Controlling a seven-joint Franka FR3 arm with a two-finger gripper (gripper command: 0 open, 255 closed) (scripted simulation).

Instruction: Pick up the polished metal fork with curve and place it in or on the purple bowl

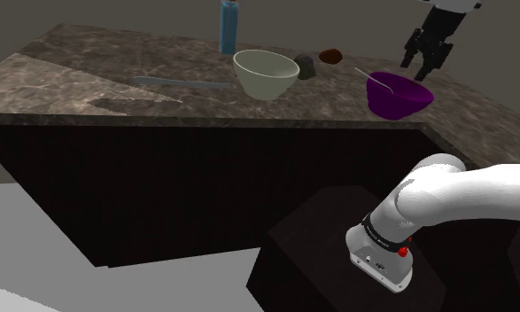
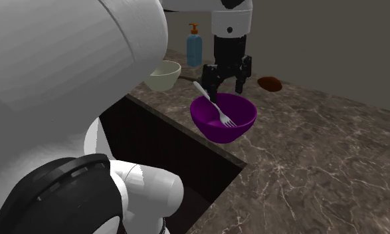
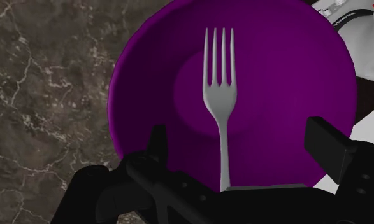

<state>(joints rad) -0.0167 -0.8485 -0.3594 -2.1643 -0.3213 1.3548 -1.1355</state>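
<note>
The purple bowl (image 1: 398, 96) (image 2: 224, 117) (image 3: 243, 83) stands on the dark marble counter near its edge. A grey metal fork (image 2: 213, 105) (image 3: 220, 95) lies inside it, tines on the bowl's bottom and handle leaning up over the rim (image 1: 374, 80). My black gripper (image 1: 426, 55) (image 2: 228, 78) (image 3: 243, 149) hangs just above the bowl, open. Its fingers stand apart on either side of the fork's handle and do not touch it.
A cream bowl (image 1: 266, 74) (image 2: 164, 74), a blue soap bottle (image 1: 228, 27) (image 2: 195, 46), a small dark object (image 1: 305, 67) and a brown round object (image 1: 330, 56) (image 2: 270, 84) sit further along the counter (image 1: 89, 80). A grey flat utensil (image 1: 182, 81) lies beside the cream bowl.
</note>
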